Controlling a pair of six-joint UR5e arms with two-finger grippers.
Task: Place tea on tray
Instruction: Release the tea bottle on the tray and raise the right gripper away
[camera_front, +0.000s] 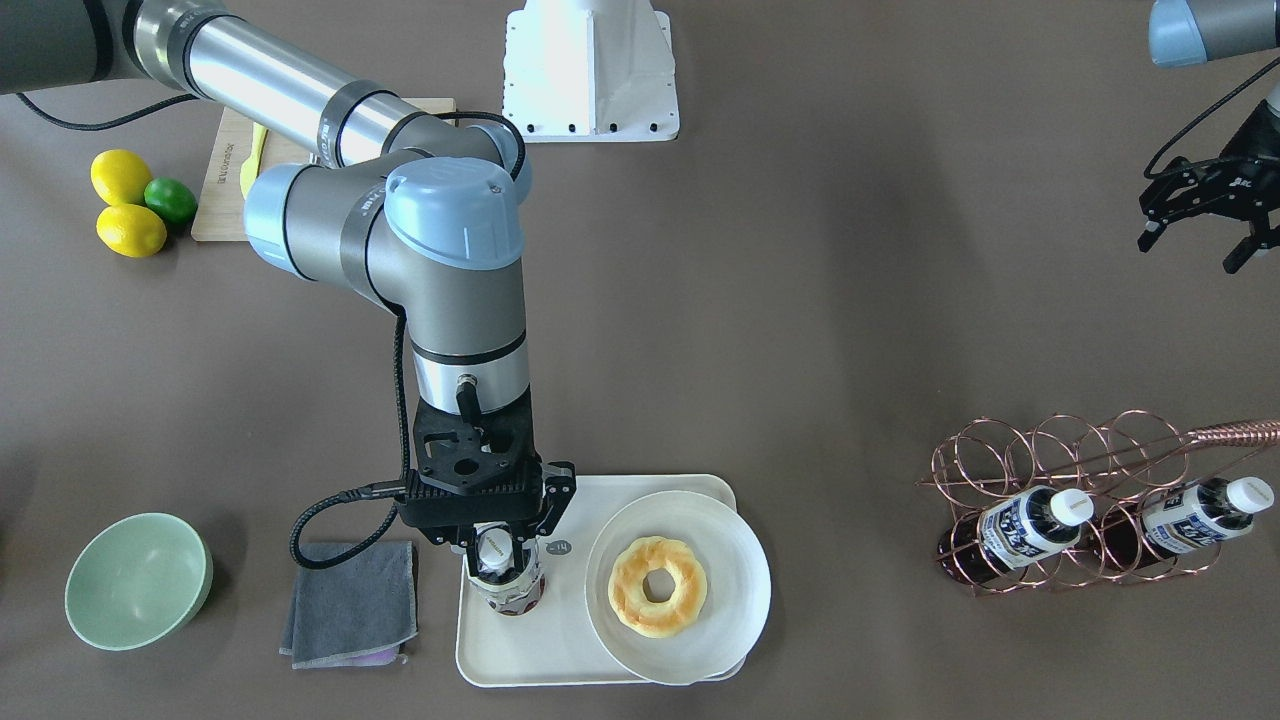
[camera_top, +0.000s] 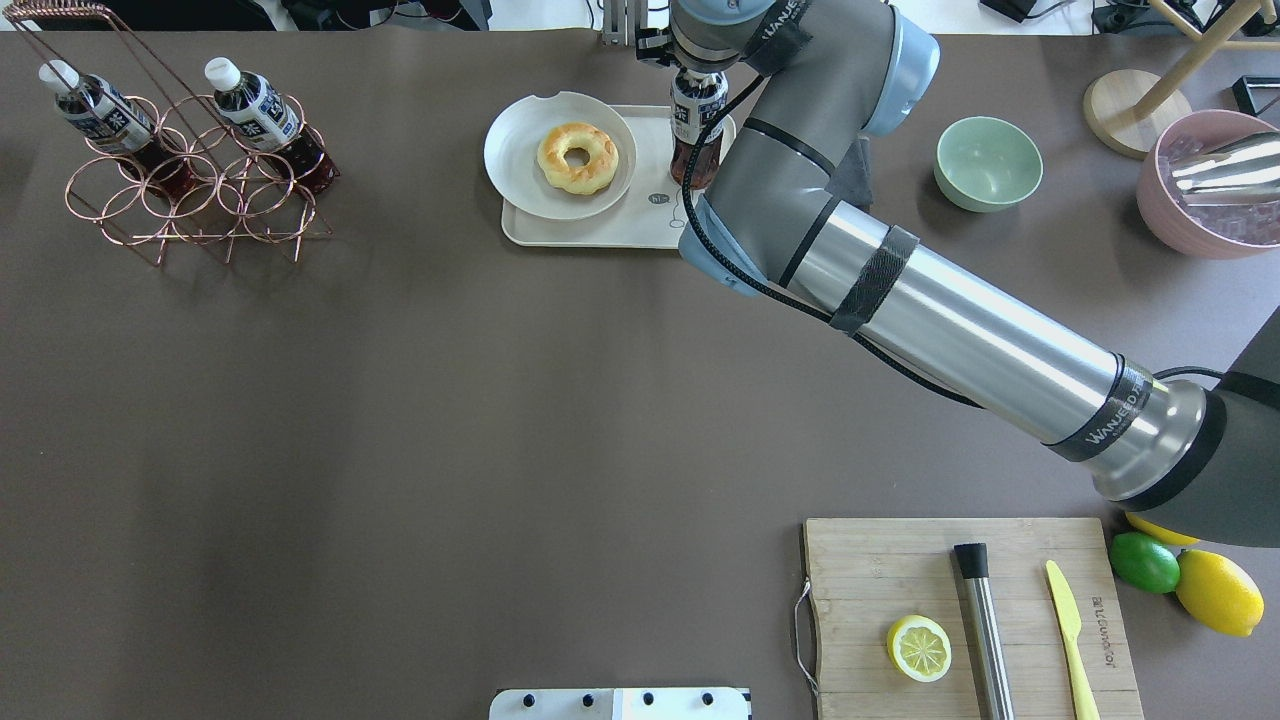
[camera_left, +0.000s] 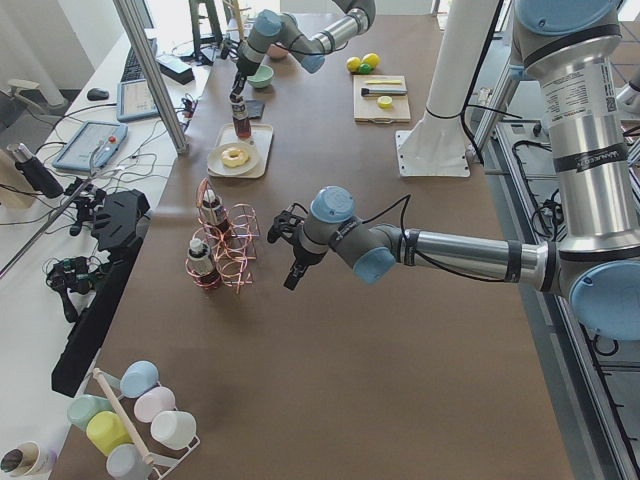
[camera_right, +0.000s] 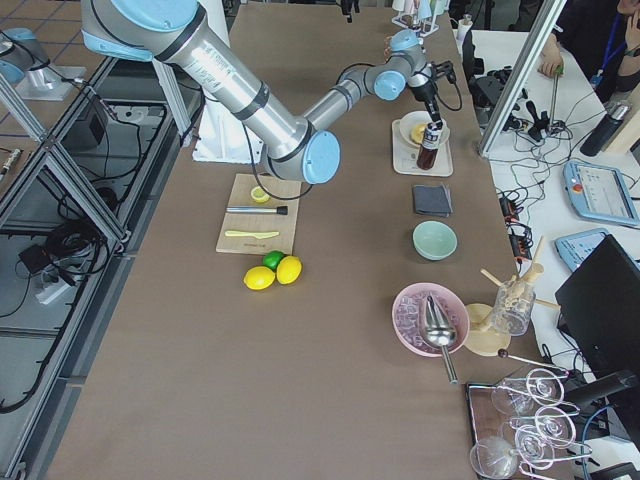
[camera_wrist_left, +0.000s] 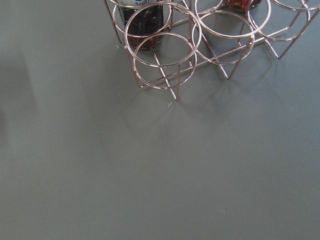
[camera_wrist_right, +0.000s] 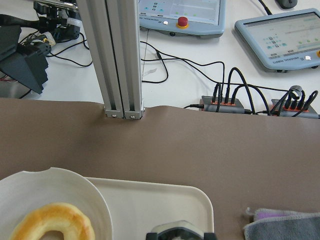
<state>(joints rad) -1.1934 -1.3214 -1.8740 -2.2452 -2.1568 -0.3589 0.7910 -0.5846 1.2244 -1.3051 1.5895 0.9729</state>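
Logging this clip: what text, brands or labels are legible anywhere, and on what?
"WANJE…", later letters unclear: black band on the right arm.
Cutting board: print along one edge, too blurred to read.
Tea and racked bottles: label print too small to read.
Tray: small drawn mark, no readable letters.
Control screens: too small to read.

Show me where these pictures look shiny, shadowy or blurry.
Overhead view: a bright glare streak runs along the right arm's silver tube. Left wrist view: the copper rack throws faint ring shadows on the table. Right wrist view: the tea, just its shoulder and label top at the bottom edge, looks soft, too close to focus.
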